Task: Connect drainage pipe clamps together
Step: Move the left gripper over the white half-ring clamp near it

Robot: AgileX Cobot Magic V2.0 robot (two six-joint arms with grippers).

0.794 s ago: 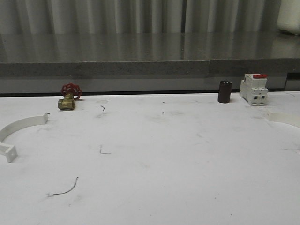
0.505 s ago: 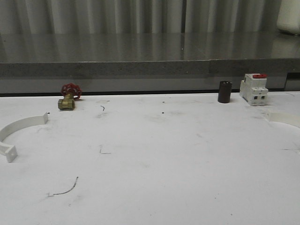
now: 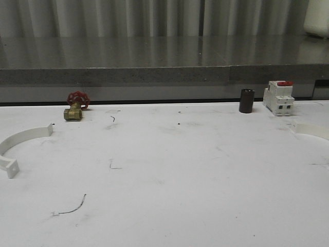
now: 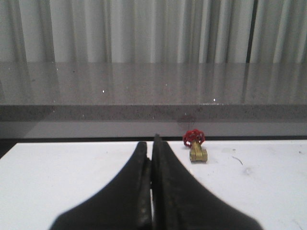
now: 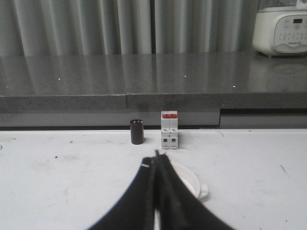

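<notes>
One off-white drainage pipe clamp (image 3: pixel 21 138) lies on the white table at the far left edge, its arc open toward the right, a flat tab at each end. The other clamp (image 3: pixel 313 130) lies at the far right edge, cut off by the frame. In the right wrist view this clamp (image 5: pixel 191 180) rests just beyond my right gripper (image 5: pixel 157 156), partly hidden behind the black fingers, which are shut on nothing. My left gripper (image 4: pixel 152 143) is also shut and empty, hovering over bare table.
A brass valve with a red handwheel (image 3: pixel 75 107) stands at the back left. A dark cylinder (image 3: pixel 247 101) and a white-and-red breaker (image 3: pixel 278 98) stand at the back right. A grey counter ledge (image 3: pixel 164 74) runs behind the table. A white appliance (image 5: pixel 283 28) sits on it.
</notes>
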